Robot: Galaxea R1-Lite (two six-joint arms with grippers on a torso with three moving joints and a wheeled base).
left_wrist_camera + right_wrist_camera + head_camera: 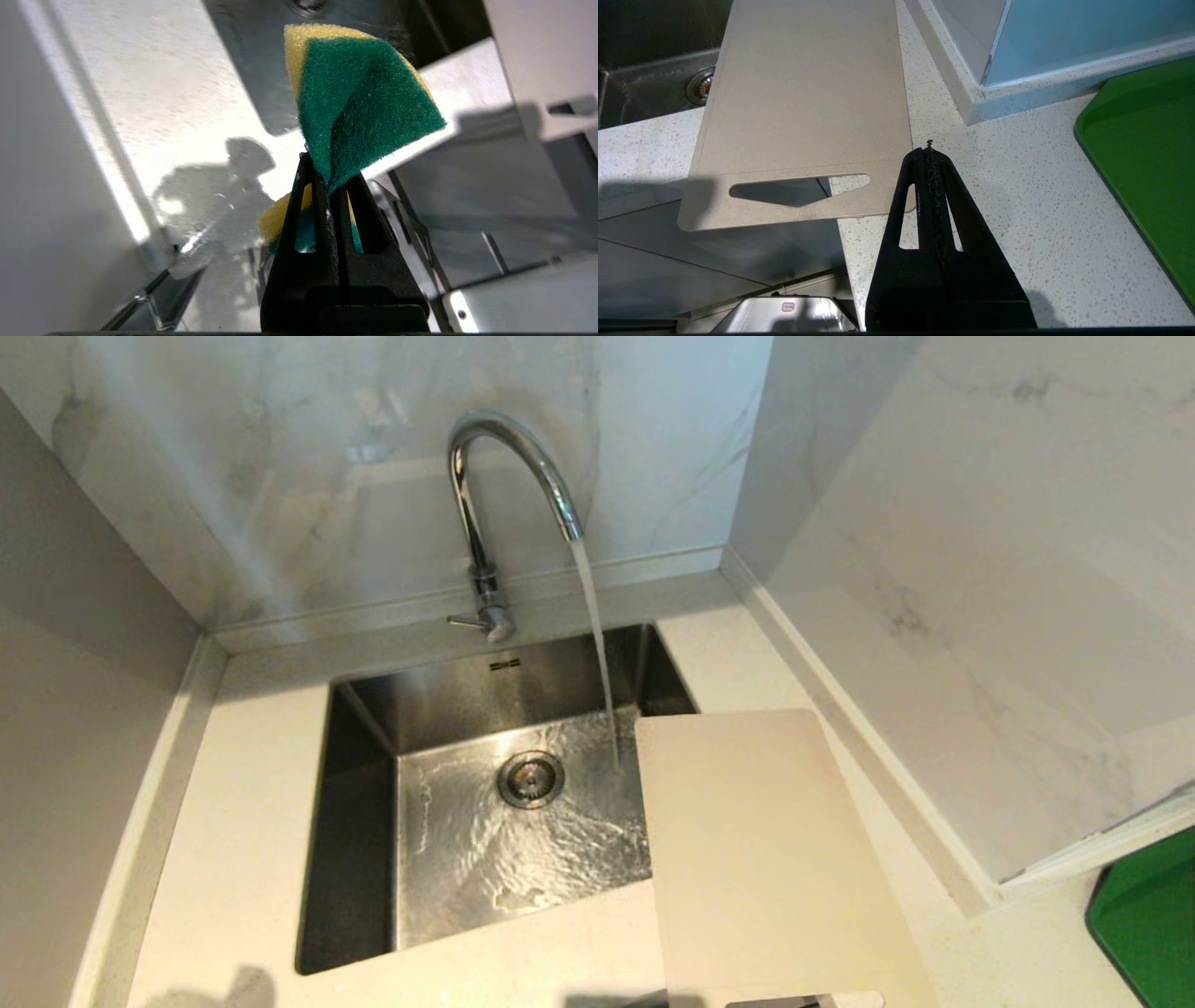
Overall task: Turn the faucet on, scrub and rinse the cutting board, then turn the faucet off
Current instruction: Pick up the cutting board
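Water pours from the chrome faucet (509, 476) into the steel sink (364, 803); its thin lever (464, 621) juts out at the base. The cream cutting board (766, 859) lies on the counter right of the sink, one corner over the basin, its handle slot (798, 186) past the counter's front edge. Neither arm shows in the head view. My left gripper (329, 179) is shut on a folded green-and-yellow sponge (359, 102), held near the counter's front edge. My right gripper (929, 149) is shut and empty, above the counter beside the board's handle end.
A bright green tray (1148, 915) sits on the counter at the far right, to the right of a marble wall corner (980, 887). Marble backsplash rises behind the sink. Bare speckled counter (233, 821) runs left of the basin.
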